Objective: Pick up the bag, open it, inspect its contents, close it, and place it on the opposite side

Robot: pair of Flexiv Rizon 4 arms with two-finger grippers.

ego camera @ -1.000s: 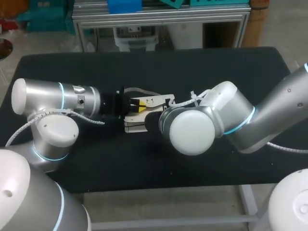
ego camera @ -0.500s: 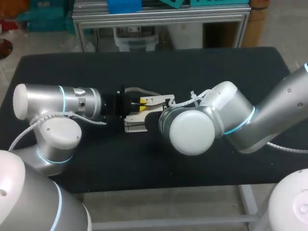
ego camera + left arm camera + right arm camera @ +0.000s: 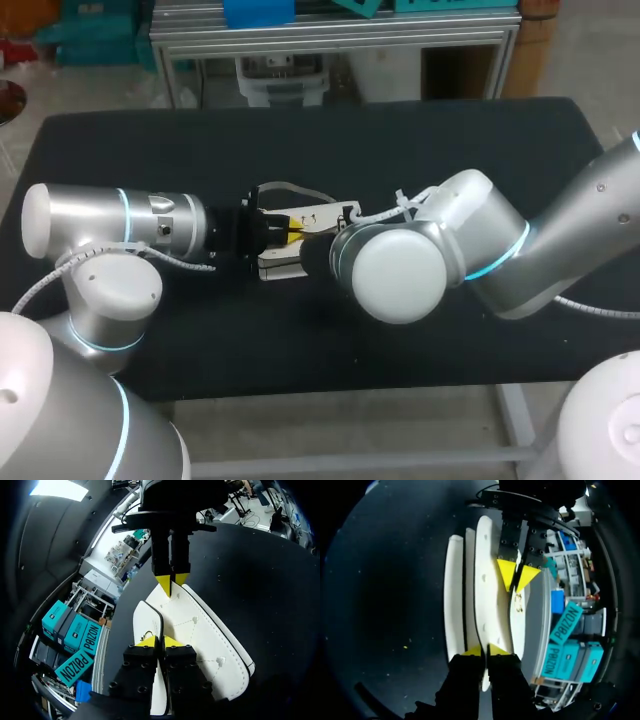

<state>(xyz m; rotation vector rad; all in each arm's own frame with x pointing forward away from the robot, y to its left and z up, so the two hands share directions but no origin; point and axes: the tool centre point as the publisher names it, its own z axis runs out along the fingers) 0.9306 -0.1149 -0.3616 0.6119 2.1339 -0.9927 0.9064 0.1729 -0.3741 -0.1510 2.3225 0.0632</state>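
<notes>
Nearest, left gripper [image 3: 160, 641]: fingertips together, pinching a thin dark-trimmed edge of the white bag [image 3: 202, 630]. Bag is at mid-table [image 3: 450, 140], stretched between both arms; lifted or resting, cannot tell. Beyond it, right gripper [image 3: 172, 581] clamped on the bag's opposite end. Reads as the opening step. Next move likely needs the pinched layers drawn apart slowly, grips kept firm.

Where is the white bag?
Head view: the white stitched bag is in the middle of the black table, pinched between the left end effector and right end effector.
</notes>
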